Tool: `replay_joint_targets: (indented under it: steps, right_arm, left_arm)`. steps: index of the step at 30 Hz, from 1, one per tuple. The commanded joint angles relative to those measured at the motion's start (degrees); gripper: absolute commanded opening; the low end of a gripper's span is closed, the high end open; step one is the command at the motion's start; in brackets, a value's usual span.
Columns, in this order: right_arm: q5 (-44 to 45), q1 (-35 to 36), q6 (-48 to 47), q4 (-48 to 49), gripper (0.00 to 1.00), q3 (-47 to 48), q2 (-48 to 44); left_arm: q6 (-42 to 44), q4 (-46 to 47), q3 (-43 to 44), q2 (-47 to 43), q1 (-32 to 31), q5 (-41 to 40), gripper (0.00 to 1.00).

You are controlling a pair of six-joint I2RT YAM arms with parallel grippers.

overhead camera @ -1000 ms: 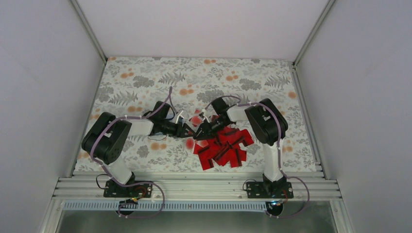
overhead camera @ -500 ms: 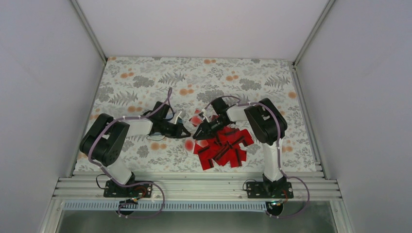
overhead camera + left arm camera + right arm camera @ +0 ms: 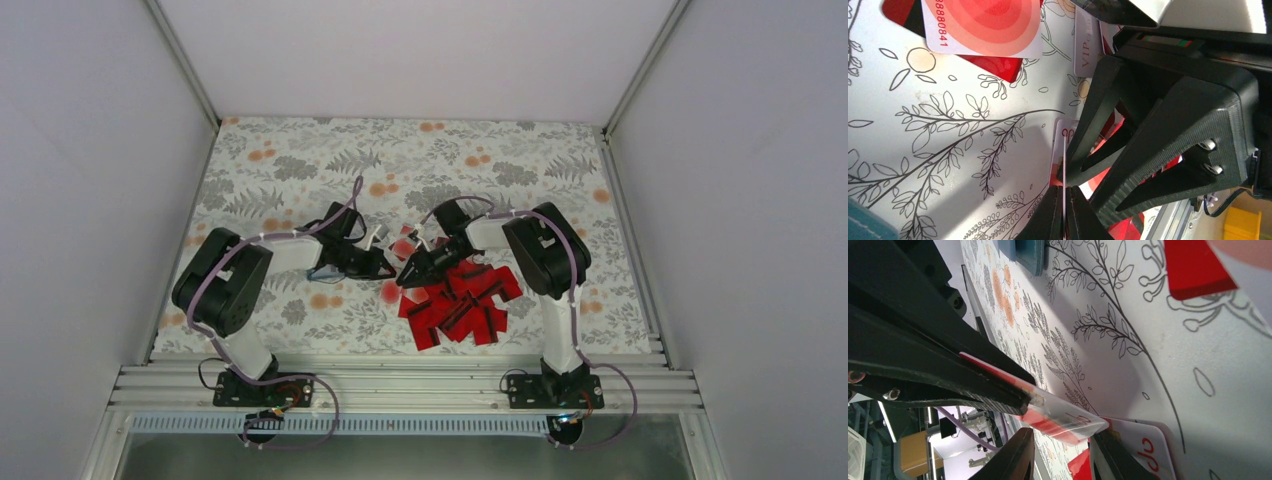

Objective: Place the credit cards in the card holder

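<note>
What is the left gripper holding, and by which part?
One credit card, pinched flat near one end between the left gripper's shut fingertips.

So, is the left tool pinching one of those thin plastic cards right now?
Yes, the left wrist view shows the left tool shut on the edge of a thin red-and-white plastic card.

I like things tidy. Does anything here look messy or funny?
Yes. The credit cards lie in a jumbled, overlapping heap, and one card is pinched by the left gripper.
</note>
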Motion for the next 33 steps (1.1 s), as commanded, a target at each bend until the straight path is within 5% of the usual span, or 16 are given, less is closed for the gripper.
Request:
replay_joint_targets:
  steps: [1, 10, 22, 27, 33]
  right_arm:
    - [5.3, 0.1, -1.1, -0.5, 0.29, 0.4, 0.5]
    - [3.3, -3.3, -1.1, -1.5, 0.44, -1.5, -8.4]
    - [6.3, -4.3, 0.4, -4.0, 0.5, 6.0, -9.8]
    - [7.3, -2.6, 2.7, -3.3, 0.48, 11.0, -6.5]
    - [8.8, 0.4, 8.2, 1.6, 0.45, 13.9, -3.0]
  left_arm:
    - [0.1, -0.2, 0.2, 1.5, -0.8, -0.2, 0.03]
    - [-1.7, -5.5, 4.1, -6.8, 3.3, 0.0, 0.02]
    - [4.4, -19.8, 7.9, -18.2, 24.2, -3.8, 0.02]
    - [2.5, -16.3, 3.8, -19.8, 33.2, -0.6, 0.02]
    - [-4.1, -4.8, -4.7, -22.8, 34.2, -4.1, 0.02]
